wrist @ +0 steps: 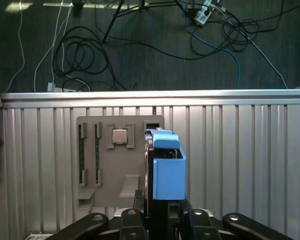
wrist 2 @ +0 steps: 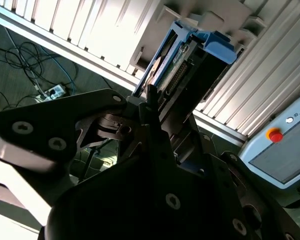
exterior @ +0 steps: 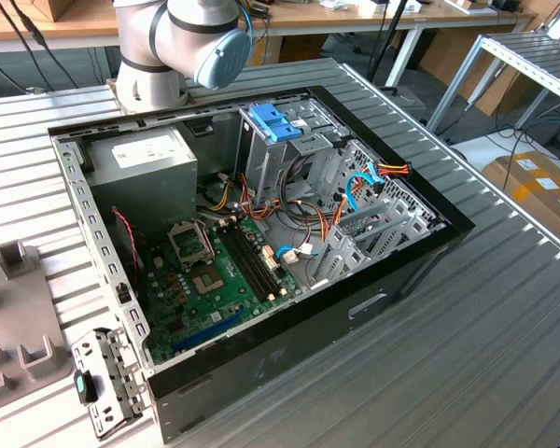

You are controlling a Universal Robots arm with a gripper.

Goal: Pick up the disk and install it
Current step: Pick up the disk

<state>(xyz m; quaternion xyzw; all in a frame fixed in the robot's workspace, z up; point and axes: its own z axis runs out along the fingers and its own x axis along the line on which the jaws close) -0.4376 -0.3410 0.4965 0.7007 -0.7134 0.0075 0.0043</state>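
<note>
Currently gripper (wrist: 160,201) pinching disk (wrist: 167,170) by flat faces, on edge in the air well above grey tray (wrist: 102,167) on ribbed table (wrist: 240,150). Whether lifted clear: yes. Edge-on hold probably leaves blue rails free for bay in case (exterior: 406,271).

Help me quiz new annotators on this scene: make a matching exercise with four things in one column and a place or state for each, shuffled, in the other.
Things:
1. the disk
2. motherboard
3. processor chip
4. power supply

Places or states:
A. green, flat on the floor of the computer case
B. in a square pocket of the grey tray
C. on edge, clamped in the gripper
D. grey box in a corner of the computer case

Pairs: 1-C, 2-A, 3-B, 4-D
</note>
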